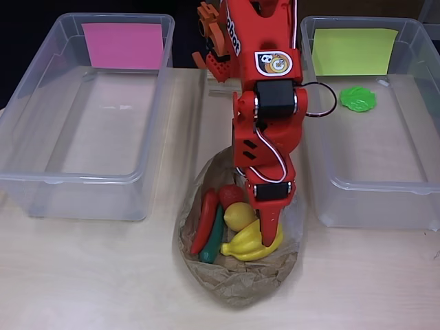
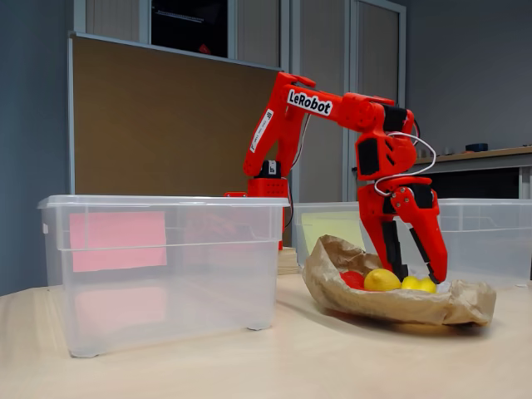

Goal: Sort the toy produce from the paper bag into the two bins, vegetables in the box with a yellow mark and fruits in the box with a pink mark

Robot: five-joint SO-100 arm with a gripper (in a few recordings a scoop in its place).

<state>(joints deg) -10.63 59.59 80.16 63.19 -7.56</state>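
Note:
A crumpled brown paper bag (image 1: 237, 285) (image 2: 399, 303) lies open on the table between the two bins. Inside it are a long red pepper (image 1: 204, 221), a dark green vegetable (image 1: 212, 244), a small red piece (image 1: 230, 196), a yellow lemon (image 1: 238, 216) (image 2: 381, 280) and a yellow banana (image 1: 249, 246) (image 2: 420, 284). My red gripper (image 1: 268, 234) (image 2: 418, 277) reaches down into the bag, open, with its fingers apart over the banana, right of the lemon. The pink-marked box (image 1: 82, 182) (image 2: 158, 266) holds nothing. The yellow-marked box (image 1: 375, 185) (image 2: 490, 233) holds a green leafy piece (image 1: 357, 99).
The arm's base (image 1: 216, 41) stands at the back between the two boxes. Bare wooden table (image 1: 82, 275) lies in front of the boxes on both sides of the bag. A brown board stands behind the table in the fixed view.

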